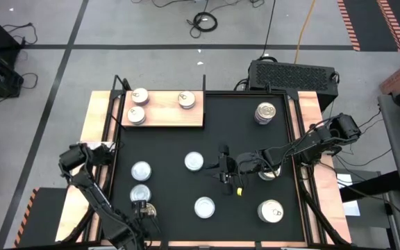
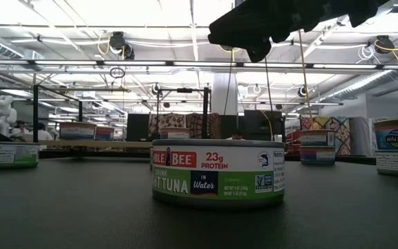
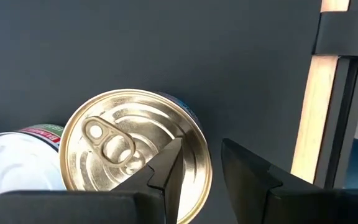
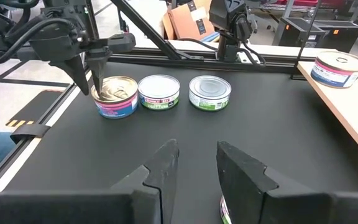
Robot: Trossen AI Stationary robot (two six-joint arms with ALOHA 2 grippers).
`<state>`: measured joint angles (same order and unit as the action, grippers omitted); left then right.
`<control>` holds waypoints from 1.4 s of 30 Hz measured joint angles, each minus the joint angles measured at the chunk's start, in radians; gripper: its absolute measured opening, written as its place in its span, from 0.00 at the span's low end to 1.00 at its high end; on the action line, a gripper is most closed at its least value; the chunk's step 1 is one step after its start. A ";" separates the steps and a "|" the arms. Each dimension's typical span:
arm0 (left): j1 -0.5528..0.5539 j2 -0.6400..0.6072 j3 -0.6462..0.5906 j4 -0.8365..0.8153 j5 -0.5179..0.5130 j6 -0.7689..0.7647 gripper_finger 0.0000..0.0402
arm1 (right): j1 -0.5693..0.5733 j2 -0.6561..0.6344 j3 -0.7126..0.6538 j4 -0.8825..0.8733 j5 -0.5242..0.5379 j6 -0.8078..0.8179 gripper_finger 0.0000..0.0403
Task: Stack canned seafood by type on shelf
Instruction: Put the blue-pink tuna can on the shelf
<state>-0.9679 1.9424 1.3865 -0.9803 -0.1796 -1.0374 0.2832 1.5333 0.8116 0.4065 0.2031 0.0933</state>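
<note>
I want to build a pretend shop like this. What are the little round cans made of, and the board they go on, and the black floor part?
The gold-lidded can looks like shiny metal: its lid has pressed rings, a pull tab and bright reflections. The tuna can wears a printed wrapper, probably paper. The board looks like pale wood, with visible grain. The black mat is dull and non-reflective, perhaps rubber or fabric; I cannot tell which.

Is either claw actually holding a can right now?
No. The left claw hovers open over a gold-lidded can; the right claw hangs open, empty.

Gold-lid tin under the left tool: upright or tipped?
Upright. The gold-lid tin shows its pull-tab lid facing up, and the right wrist view shows it standing flat on the black mat.
</note>
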 joint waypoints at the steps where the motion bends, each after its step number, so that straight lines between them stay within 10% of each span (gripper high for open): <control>1: -0.003 0.009 0.000 -0.001 -0.001 0.001 0.28 | 0.000 0.000 0.000 0.000 0.000 0.000 0.26; 9: -0.032 0.031 -0.001 -0.026 -0.075 -0.003 0.26 | 0.000 0.000 0.000 0.000 0.000 0.000 0.26; 18: -0.043 0.033 -0.004 -0.072 -0.112 -0.004 0.02 | 0.000 0.000 0.000 0.000 0.000 0.000 0.26; 42: 0.028 0.038 0.104 -0.208 -0.228 0.179 0.00 | 0.000 0.000 0.000 0.000 0.000 0.000 0.26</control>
<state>-0.9396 1.9808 1.4906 -1.1880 -0.4076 -0.8579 0.2832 1.5333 0.8116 0.4065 0.2035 0.0933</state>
